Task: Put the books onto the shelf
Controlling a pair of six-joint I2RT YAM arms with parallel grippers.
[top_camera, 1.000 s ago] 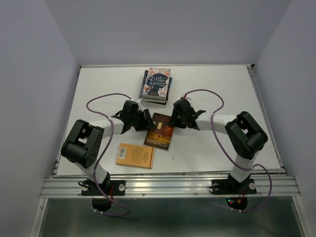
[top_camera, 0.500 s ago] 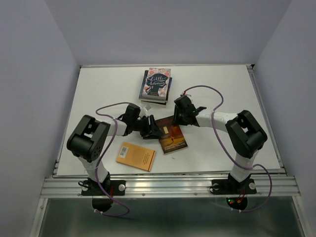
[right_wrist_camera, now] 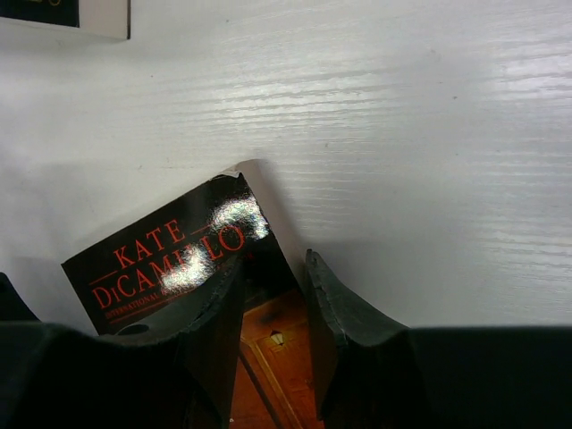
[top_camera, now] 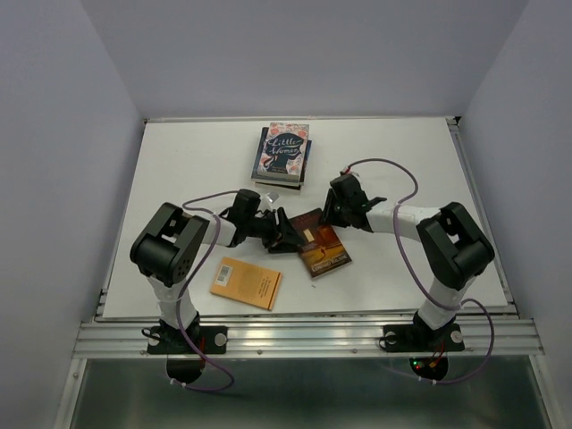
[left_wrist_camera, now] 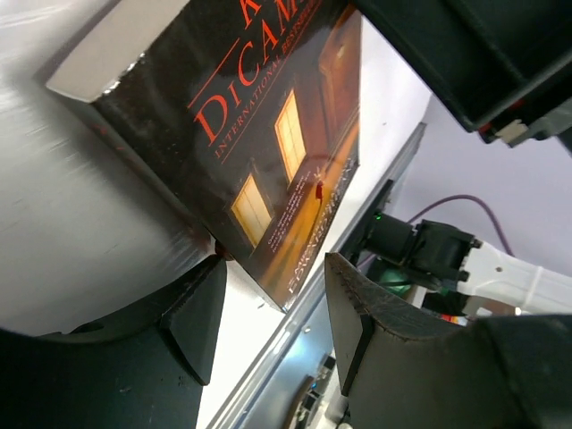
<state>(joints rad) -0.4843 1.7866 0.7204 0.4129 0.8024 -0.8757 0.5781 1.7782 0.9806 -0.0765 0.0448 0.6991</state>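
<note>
Straddling one dark Kate DiCamillo paperback (top_camera: 323,250) from both ends, the two arms meet near the middle of the white desk (top_camera: 179,179). The left hand (left_wrist_camera: 275,273) has its fingers (left_wrist_camera: 192,313) apart. The book's lower corner lies in the gap, close against one finger, with bare desk showing before the other. The right hand (right_wrist_camera: 273,268) sits over the opposite end with its fingers drawn close about the book's edge; whether they actually press on it cannot be told. An orange paperback (top_camera: 246,282) lies flat nearer the left arm's base. A stack (top_camera: 281,154) topped by Little Women rests toward the far edge, apart from both hands.

The likely trouble is a poor hold. A thin, glossy book taken by a corner could swivel or slide out when raised. With two hands on one book, an uneven pull might bend the cover or drag it across the desk. The hands also work near enough to knock each other.

No shelf can be made out in any view. The books under Little Women show only as edges, so their number is unclear. From overhead the hands cover the dark book's far end, and how far it tilts off the desk is hard to judge.
</note>
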